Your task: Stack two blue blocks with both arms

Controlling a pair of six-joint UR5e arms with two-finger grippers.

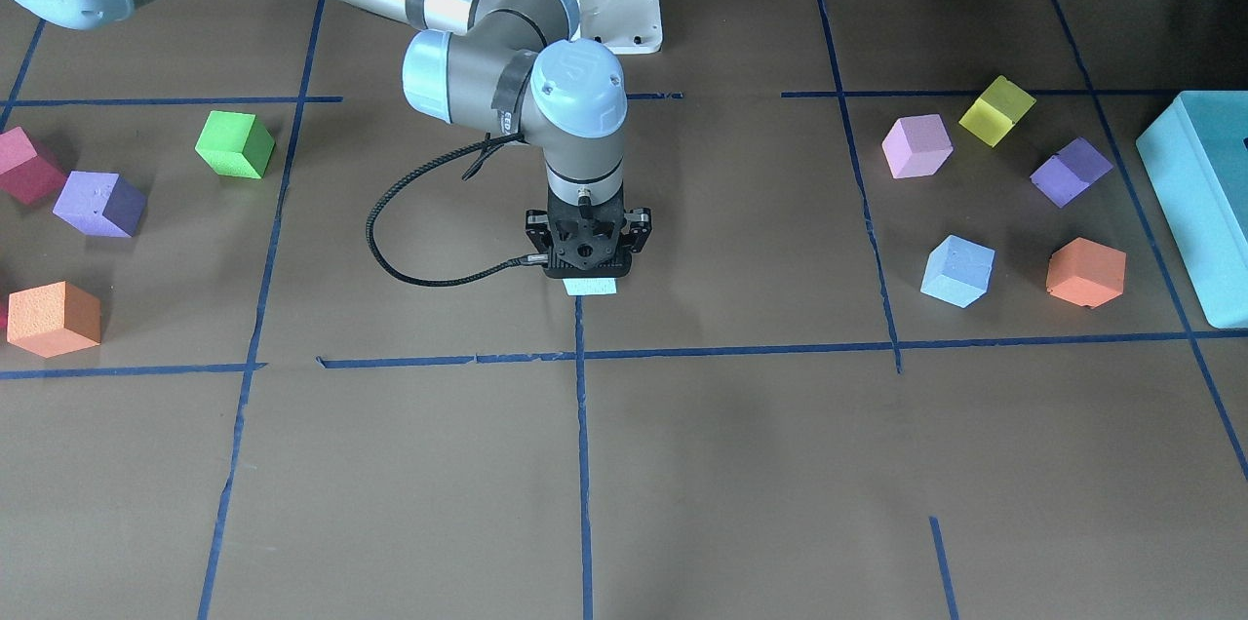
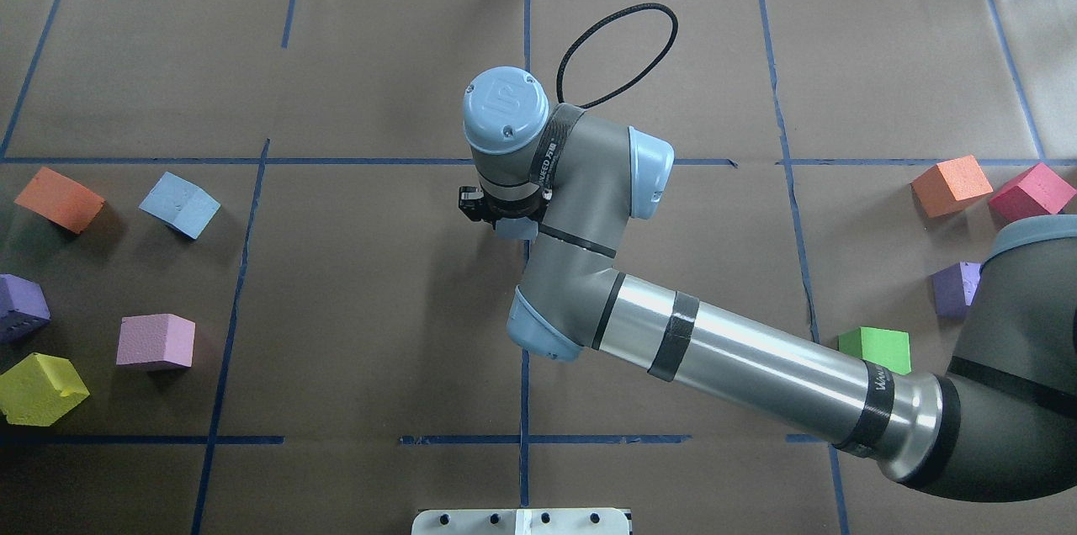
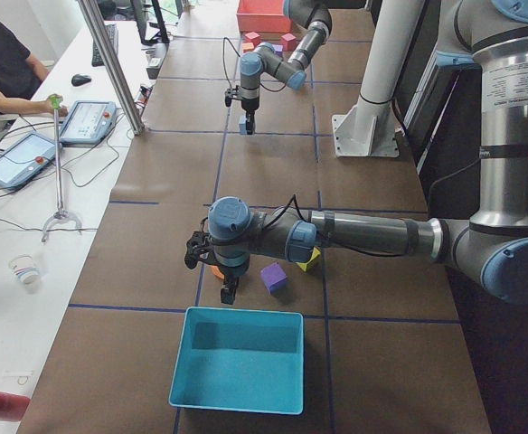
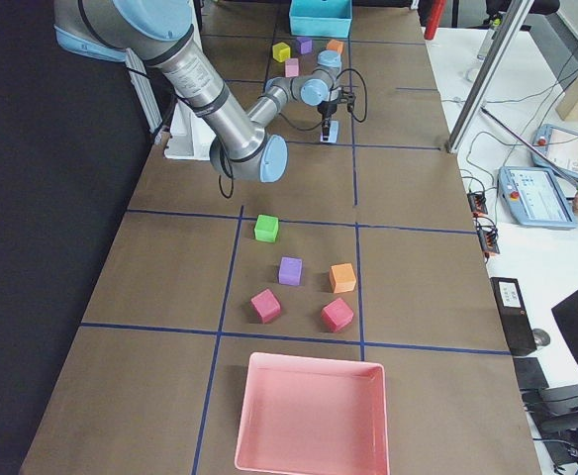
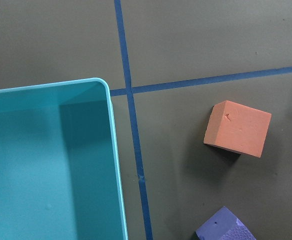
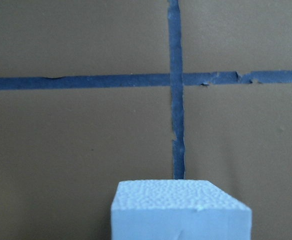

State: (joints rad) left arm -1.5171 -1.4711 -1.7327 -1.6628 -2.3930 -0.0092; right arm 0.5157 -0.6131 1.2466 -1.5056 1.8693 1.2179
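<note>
My right gripper points straight down at the middle of the table and is shut on a pale blue block, low over the blue tape cross. That block fills the bottom of the right wrist view and peeks out under the wrist in the overhead view. The second blue block lies among other cubes on the robot's left side. My left gripper shows only in the exterior left view, hanging by the teal box; I cannot tell whether it is open or shut.
A teal box stands at the left end, with orange, purple, pink and yellow cubes near it. Green, purple, orange and red cubes lie on the right side. A pink tray stands at the right end.
</note>
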